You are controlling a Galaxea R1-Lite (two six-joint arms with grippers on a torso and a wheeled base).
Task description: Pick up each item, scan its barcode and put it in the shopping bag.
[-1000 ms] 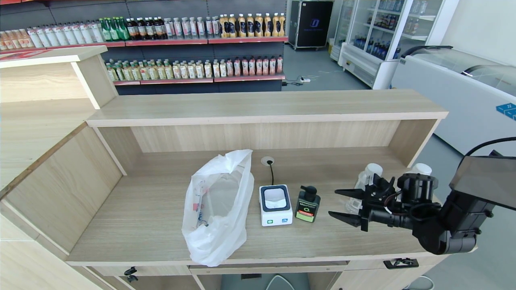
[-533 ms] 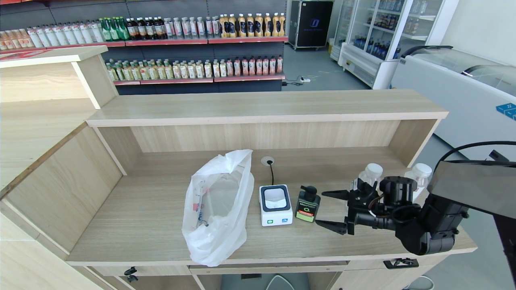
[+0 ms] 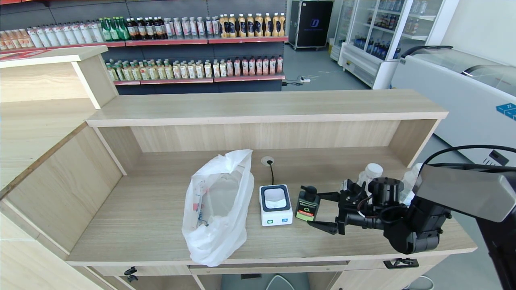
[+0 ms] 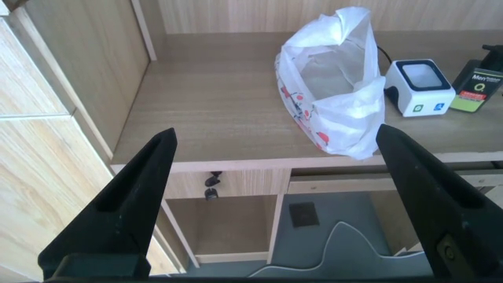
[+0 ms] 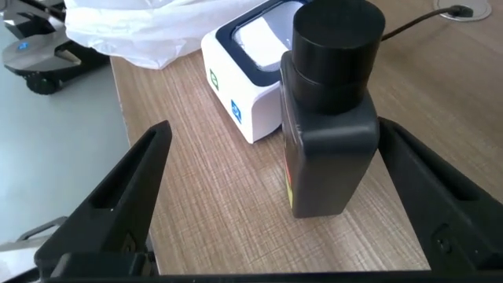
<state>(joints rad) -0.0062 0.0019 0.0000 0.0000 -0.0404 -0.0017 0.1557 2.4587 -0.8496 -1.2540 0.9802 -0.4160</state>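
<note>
Right wrist view: right end effector [image 5: 273, 134] is sitting wide open, one finger on either side of the dark pump bottle [image 5: 330, 149], neither finger touching it. Bottle is standing upright on the counter [image 5: 220, 189], just beside the white barcode scanner [image 5: 251, 71], on the side away from the shopping bag [image 3: 217, 205]. Bag is slumping open-mouthed next to the scanner. Two clear white-capped bottles [image 3: 369, 174] are standing behind the right arm. Left end effector [image 4: 277, 135] is hanging open too, off the counter's near edge, well apart from the bag, holding nothing.

Handling judgement: bottle is looking like rigid, flat-sided plastic, probably liquid-filled, so moderately heavy and bottom-weighted. Its smooth faces may be slippery under light pressure. Pump head is likely depressible, so I am favouring a grip across the squared body below the shoulder, not on the cap.
</note>
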